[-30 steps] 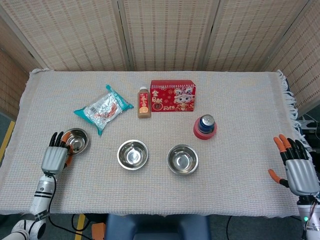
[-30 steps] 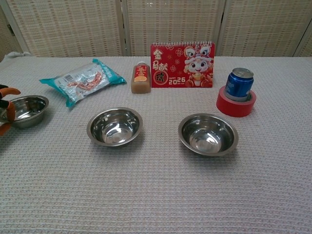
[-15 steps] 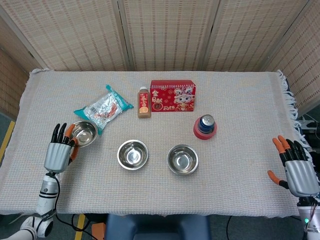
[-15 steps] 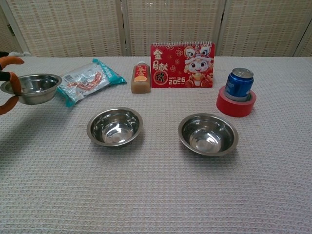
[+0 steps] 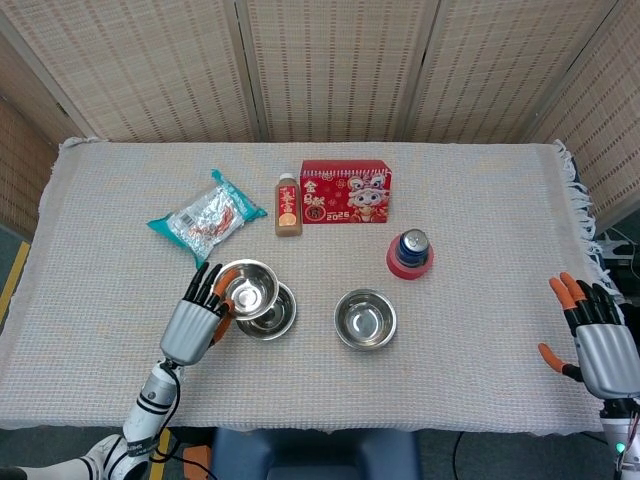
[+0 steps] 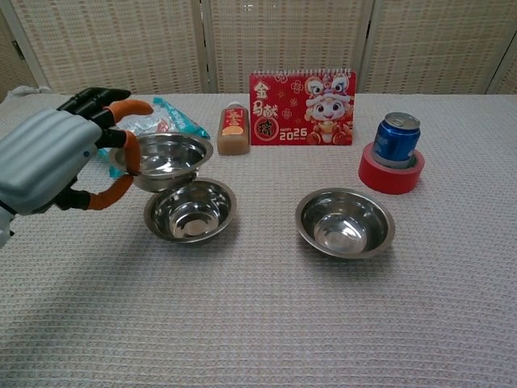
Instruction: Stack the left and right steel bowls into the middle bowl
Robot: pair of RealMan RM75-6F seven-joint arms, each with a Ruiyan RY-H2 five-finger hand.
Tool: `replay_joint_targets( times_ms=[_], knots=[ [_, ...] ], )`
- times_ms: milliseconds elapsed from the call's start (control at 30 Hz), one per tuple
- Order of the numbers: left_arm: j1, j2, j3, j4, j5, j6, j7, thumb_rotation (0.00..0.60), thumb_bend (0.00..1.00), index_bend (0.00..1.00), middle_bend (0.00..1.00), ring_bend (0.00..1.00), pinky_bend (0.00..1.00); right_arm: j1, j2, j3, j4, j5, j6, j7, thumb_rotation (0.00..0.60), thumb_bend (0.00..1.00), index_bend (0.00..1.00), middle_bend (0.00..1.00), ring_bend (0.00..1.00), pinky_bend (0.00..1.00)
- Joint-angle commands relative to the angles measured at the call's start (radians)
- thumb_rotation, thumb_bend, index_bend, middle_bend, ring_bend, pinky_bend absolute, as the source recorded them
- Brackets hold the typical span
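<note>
My left hand [image 5: 192,322] [image 6: 50,158] grips a steel bowl [image 5: 247,285] [image 6: 166,158] by its left rim and holds it in the air just above the middle bowl [image 5: 272,314] [image 6: 191,212]. The held bowl overlaps the middle bowl's left part in both views. A second steel bowl [image 5: 365,319] [image 6: 345,222] rests on the cloth to the right. My right hand [image 5: 603,343] hovers open at the table's right edge, fingers spread, far from the bowls; the chest view does not show it.
Behind the bowls lie a snack packet [image 5: 206,217] [image 6: 170,118], a small bottle [image 5: 288,205] [image 6: 232,129], a red 2026 calendar [image 5: 346,191] [image 6: 302,107], and a blue can [image 5: 413,245] [image 6: 397,139] standing on a red tape roll [image 6: 391,174].
My left hand has lifted the left bowl off the cloth and carried it rightward to a spot above the middle bowl. The right hand has barely moved.
</note>
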Motion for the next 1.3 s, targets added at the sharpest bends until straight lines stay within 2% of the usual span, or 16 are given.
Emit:
replay_joint_targets(
  times_ms=[33, 167, 233, 300, 367, 400, 600, 700, 833, 967, 1100, 1300],
  knots=[
    [-0.004, -0.019, 0.020, -0.003, 0.004, -0.033, 0.027, 0.600, 0.45, 0.65, 0.10, 0.00, 0.06, -0.002, 0.003, -0.001, -0.001, -0.003, 0.004, 0.003, 0.600, 0.14, 0.00, 0.00, 0.00, 0.00],
    [-0.002, -0.032, 0.024, 0.000, -0.004, -0.057, 0.034, 0.600, 0.45, 0.55, 0.07, 0.00, 0.06, -0.004, 0.004, -0.001, -0.002, -0.006, 0.008, 0.006, 0.600, 0.14, 0.00, 0.00, 0.00, 0.00],
    [-0.002, -0.033, 0.025, 0.000, -0.007, -0.062, 0.037, 0.600, 0.45, 0.46, 0.05, 0.00, 0.06, -0.004, 0.004, -0.001, -0.002, -0.006, 0.008, 0.006, 0.600, 0.14, 0.00, 0.00, 0.00, 0.00],
    [-0.004, -0.036, 0.024, -0.003, -0.020, -0.089, 0.053, 0.600, 0.45, 0.29, 0.03, 0.00, 0.06, -0.003, 0.004, -0.001, -0.002, -0.005, 0.005, 0.007, 0.600, 0.14, 0.00, 0.00, 0.00, 0.00],
    [-0.002, -0.026, 0.027, -0.027, -0.034, -0.117, 0.077, 0.600, 0.45, 0.07, 0.00, 0.00, 0.06, -0.002, 0.004, -0.002, -0.002, -0.007, 0.003, 0.006, 0.600, 0.14, 0.00, 0.00, 0.00, 0.00],
    [0.000, -0.014, 0.029, -0.053, -0.037, -0.122, 0.084, 0.600, 0.45, 0.01, 0.00, 0.00, 0.06, -0.003, 0.004, -0.002, -0.002, -0.007, 0.003, 0.006, 0.600, 0.14, 0.00, 0.00, 0.00, 0.00],
    [0.009, 0.067, 0.045, -0.194, -0.064, -0.178, 0.143, 0.600, 0.45, 0.00, 0.00, 0.00, 0.06, 0.003, -0.001, -0.004, -0.004, -0.007, -0.010, -0.003, 0.600, 0.14, 0.00, 0.00, 0.00, 0.00],
    [0.032, 0.140, 0.065, -0.278, -0.073, -0.180, 0.181, 0.600, 0.45, 0.00, 0.00, 0.00, 0.06, 0.021, -0.012, -0.010, 0.004, -0.019, -0.040, -0.001, 0.600, 0.14, 0.00, 0.00, 0.00, 0.00],
    [0.094, 0.276, 0.089, -0.369, -0.117, -0.150, 0.165, 0.600, 0.45, 0.00, 0.00, 0.00, 0.05, 0.093, -0.029, -0.028, 0.014, -0.102, -0.122, 0.004, 0.600, 0.14, 0.00, 0.00, 0.00, 0.00],
    [0.151, 0.360, 0.093, -0.363, -0.160, -0.109, 0.082, 0.600, 0.45, 0.00, 0.00, 0.00, 0.05, 0.174, -0.058, -0.033, 0.011, -0.183, -0.197, -0.015, 0.600, 0.15, 0.03, 0.00, 0.00, 0.00],
    [0.206, 0.414, 0.092, -0.329, -0.193, -0.071, -0.023, 0.600, 0.45, 0.00, 0.00, 0.00, 0.05, 0.253, -0.098, -0.043, 0.006, -0.234, -0.292, -0.041, 0.600, 0.15, 0.15, 0.00, 0.00, 0.00],
    [0.266, 0.454, 0.066, -0.265, -0.222, -0.016, -0.171, 0.600, 0.45, 0.00, 0.00, 0.00, 0.04, 0.346, -0.228, -0.034, 0.070, -0.237, -0.411, -0.111, 0.600, 0.15, 0.31, 0.00, 0.00, 0.00]
  ],
)
